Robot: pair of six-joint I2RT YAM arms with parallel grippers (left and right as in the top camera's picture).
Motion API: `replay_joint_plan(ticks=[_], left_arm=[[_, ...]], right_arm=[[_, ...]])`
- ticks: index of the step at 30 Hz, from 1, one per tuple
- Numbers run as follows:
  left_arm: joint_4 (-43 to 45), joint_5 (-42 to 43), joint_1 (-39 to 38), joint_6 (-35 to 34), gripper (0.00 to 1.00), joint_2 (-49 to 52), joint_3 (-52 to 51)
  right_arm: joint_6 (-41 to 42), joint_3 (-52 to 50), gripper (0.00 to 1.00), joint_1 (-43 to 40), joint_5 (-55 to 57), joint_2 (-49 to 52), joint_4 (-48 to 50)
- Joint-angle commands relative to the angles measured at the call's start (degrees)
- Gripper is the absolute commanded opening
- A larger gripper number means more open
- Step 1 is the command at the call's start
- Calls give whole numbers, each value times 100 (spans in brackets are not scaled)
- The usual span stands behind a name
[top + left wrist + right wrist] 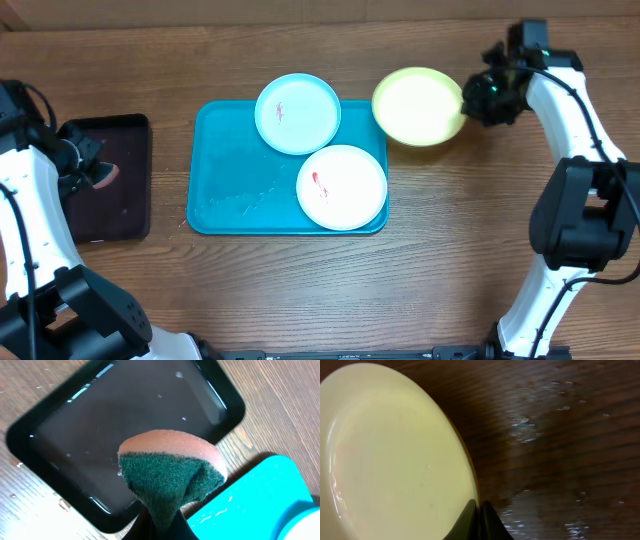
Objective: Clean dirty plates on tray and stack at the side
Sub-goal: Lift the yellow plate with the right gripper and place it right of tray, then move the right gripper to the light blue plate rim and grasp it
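**Overhead:** the large turquoise rectangular plastic tray (230, 190) carries the round white plastic plate (341, 187). The round light blue plastic plate (297, 113) overlaps the tray's far rim. Both plates bear red smears. The round yellow-green plastic plate (418, 105) lies off the tray, just to its right.

**Left wrist:** the left gripper (160, 527) is clamped on a green-and-pink scouring sponge (172, 472) above a small black rectangular tray (100, 410).

**Right wrist:** the right gripper (479, 519) pinches the yellow-green plate's rim over the wet wooden table (560, 435).
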Motion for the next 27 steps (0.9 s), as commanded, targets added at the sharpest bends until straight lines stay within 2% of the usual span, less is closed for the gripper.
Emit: replay_joint_plan(ticks=[1,6,7,9,10,14,19,20,21,23,24,27], left_arm=[[31,57,-125,-76,4,66,-52],[28,59,-160,-76,4,66,-52],[28,59,-160,-76,4,66,-52],[28,61,-162,-76,4,66,-52],[28,61,-170,-76,4,66,-52],[28,61,-186,-76,4,66,-52],[90,63,-190,-76,4,66,-52],[96,63,-201,-76,4,66,-52],[105,63,-219,-76,4,66,-52],[103,63,-271,-76,4,66,-55],[105,63,-304,-76,4,68,-57],[116,63,-428,-74,4,98,-57]], right_arm=[[186,-391,4,-380,-59,13,415],[188,-918,4,-682,-44,20,940],[186,-938,8,-715,-42,20,953],[186,-938,30,-734,-44,31,951],[186,-938,33,-734,-44,28,949],[186,-728,37,-704,-111,17,695],[151,243,41,-688,-439,-181,-149],[83,494,45,-662,-728,-236,-291],[-13,710,53,-619,-1069,-278,-367],[-186,1060,97,-463,-1814,-317,-341],[-214,1158,100,-356,-2015,-317,-245],[-225,1176,99,146,-1912,-286,358]])
